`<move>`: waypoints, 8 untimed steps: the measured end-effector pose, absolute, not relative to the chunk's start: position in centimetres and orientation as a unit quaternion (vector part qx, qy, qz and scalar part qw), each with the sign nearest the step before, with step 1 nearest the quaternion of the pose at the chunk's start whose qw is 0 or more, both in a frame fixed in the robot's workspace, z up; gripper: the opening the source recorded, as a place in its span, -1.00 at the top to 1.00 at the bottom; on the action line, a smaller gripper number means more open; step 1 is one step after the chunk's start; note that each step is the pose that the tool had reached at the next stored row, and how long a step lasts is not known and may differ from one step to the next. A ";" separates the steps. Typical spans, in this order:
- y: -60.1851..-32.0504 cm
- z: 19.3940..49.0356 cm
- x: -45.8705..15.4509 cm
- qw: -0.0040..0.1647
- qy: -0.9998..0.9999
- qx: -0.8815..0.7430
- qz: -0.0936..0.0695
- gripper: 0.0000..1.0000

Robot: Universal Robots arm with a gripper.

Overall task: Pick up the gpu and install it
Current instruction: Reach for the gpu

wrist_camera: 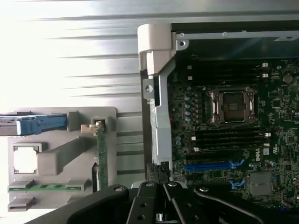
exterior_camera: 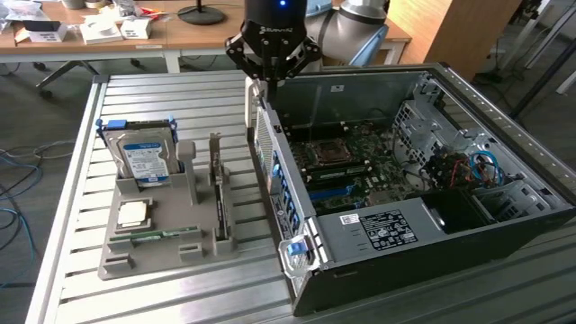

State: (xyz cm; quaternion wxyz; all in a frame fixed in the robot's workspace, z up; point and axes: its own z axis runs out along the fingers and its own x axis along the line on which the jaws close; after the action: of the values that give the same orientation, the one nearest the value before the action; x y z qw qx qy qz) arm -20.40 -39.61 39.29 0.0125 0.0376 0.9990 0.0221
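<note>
Where nearest, table [exterior_camera: 162, 290]: ran in metal slats beneath everything.
Holder [exterior_camera: 117, 260]: sat grey on the slats, toward the exterior view's left of the computer case [exterior_camera: 432, 270].
Memory stick [exterior_camera: 166, 234]: lay narrow and green in the holder's near slot; printing too small to read.
Processor chip [exterior_camera: 133, 214]: rested flat in a square recess just behind the stick.
White label [exterior_camera: 382, 228]: stuck on the grey box at the case's near end; black print and symbols, not legible.
Motherboard [wrist_camera: 224, 140]: lay exposed inside the open case, with a blue slot [wrist_camera: 210, 165] and a small white mark that read like "DELL" [wrist_camera: 266, 152].
Gpu [exterior_camera: 217, 179]: stood on edge in the holder's upright slot, nearest the case, untouched and well apart from the gripper; appeared as a green strip in the wrist view [wrist_camera: 101, 149].
Hard drive [exterior_camera: 144, 158]: stood upright at the holder's far end in blue rails, blue-and-white label facing forward, text unreadable.
Gripper [exterior_camera: 263, 84]: hung above the case's far corner, tips pressed together and pinching nothing; white lettering on its black body read like "ROBOTIQ".
Desk [exterior_camera: 180, 30]: stood farthest back, strewn with small boxes.
</note>
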 end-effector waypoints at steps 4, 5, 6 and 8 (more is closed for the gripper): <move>-39.5 39.3 -21.5 0.013 0.999 0.038 0.022 0.79; -39.5 39.3 -21.7 0.013 0.999 0.038 0.022 0.79; -39.5 39.3 -21.9 0.012 0.999 0.038 0.022 0.79; -39.5 39.3 -22.4 0.013 0.999 0.038 0.022 0.79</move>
State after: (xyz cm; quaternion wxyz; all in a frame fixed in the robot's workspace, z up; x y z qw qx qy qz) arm -22.40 -39.47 39.28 0.0125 0.0378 0.9990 0.0221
